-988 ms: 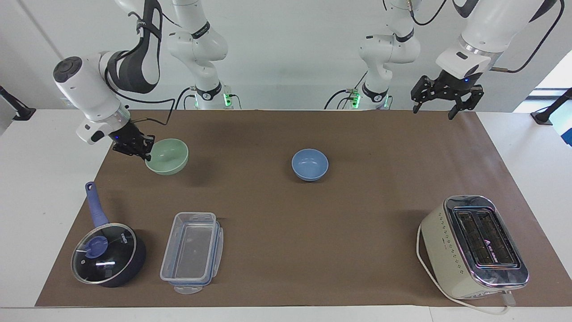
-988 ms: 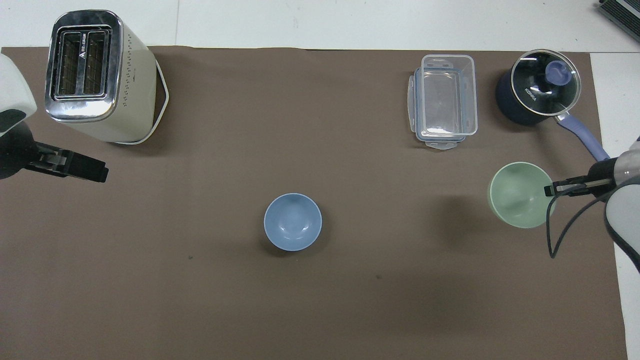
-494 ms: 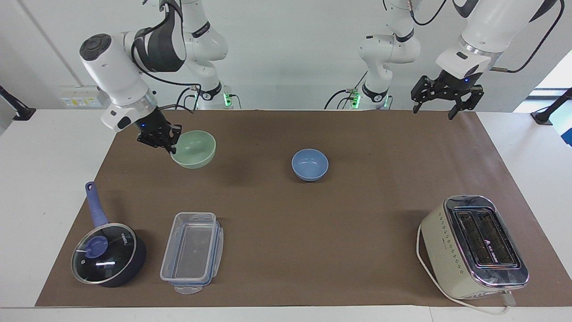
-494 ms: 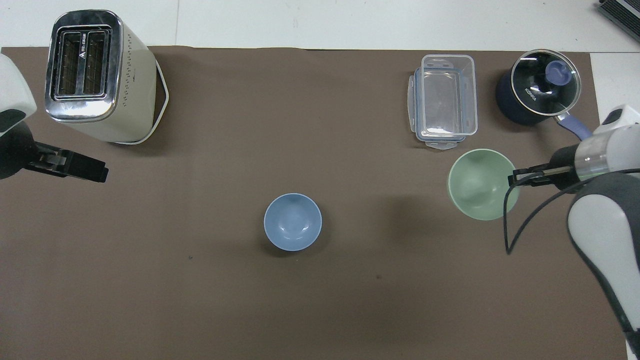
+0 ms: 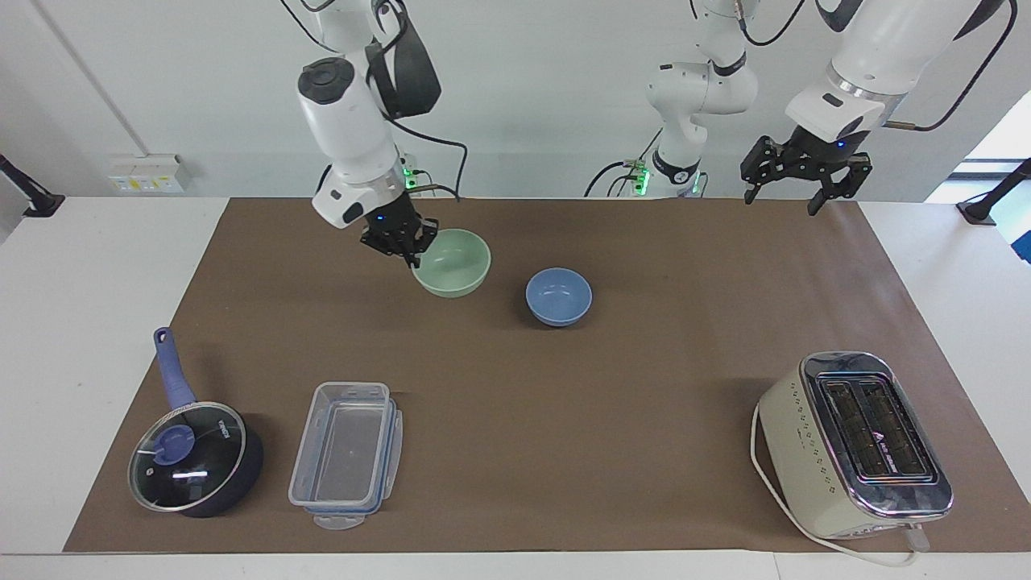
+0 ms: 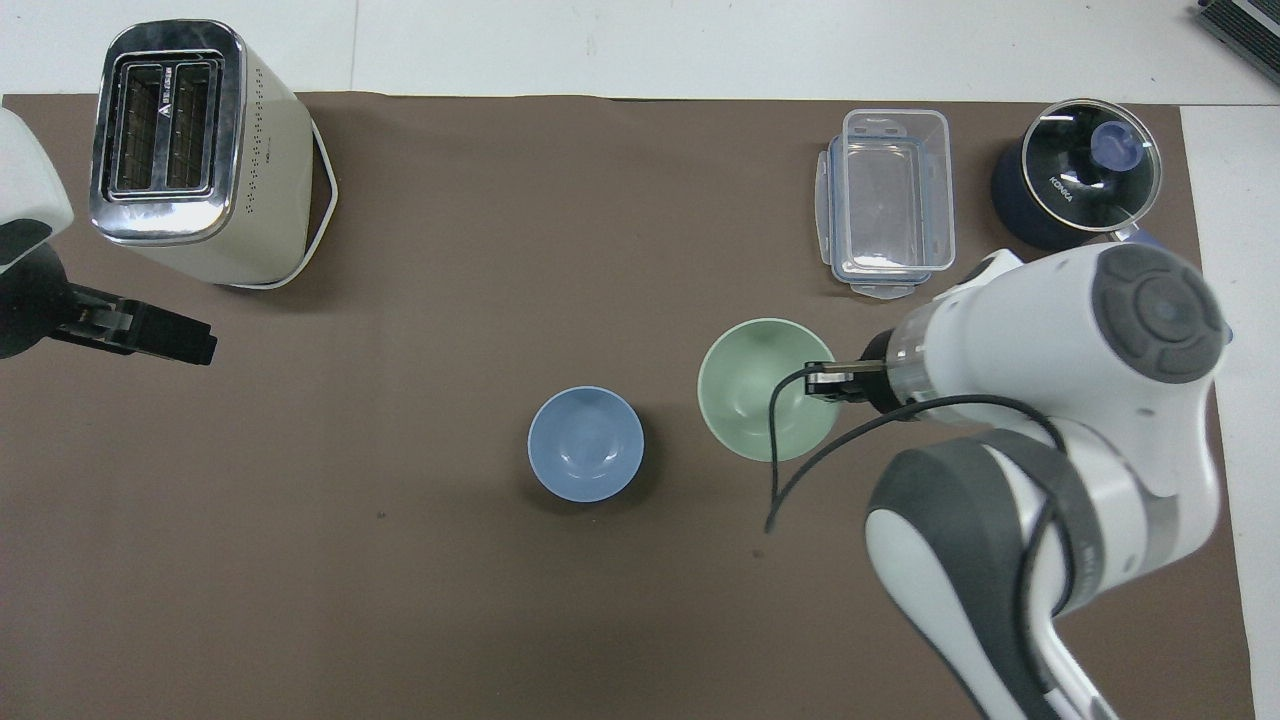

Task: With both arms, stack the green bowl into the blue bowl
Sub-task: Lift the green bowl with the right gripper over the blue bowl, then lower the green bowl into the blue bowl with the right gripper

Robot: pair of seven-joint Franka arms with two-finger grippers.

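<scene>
My right gripper [image 5: 413,250] is shut on the rim of the pale green bowl [image 5: 453,263] and holds it in the air over the mat, beside the blue bowl [image 5: 558,296]. In the overhead view the green bowl [image 6: 762,388] hangs close to the blue bowl [image 6: 585,443], on the side toward the right arm's end, with the right gripper [image 6: 826,381] at its rim. The blue bowl sits empty on the brown mat near the middle. My left gripper [image 5: 791,196] is open and waits in the air at the left arm's end; it also shows in the overhead view [image 6: 170,338].
A cream toaster [image 5: 855,443] stands farther from the robots at the left arm's end. A clear plastic container [image 5: 346,453] and a dark blue saucepan with a glass lid [image 5: 193,455] stand farther from the robots at the right arm's end.
My right gripper has carried the green bowl from the right arm's end toward the middle, up to the blue bowl's side. The left arm has not moved.
</scene>
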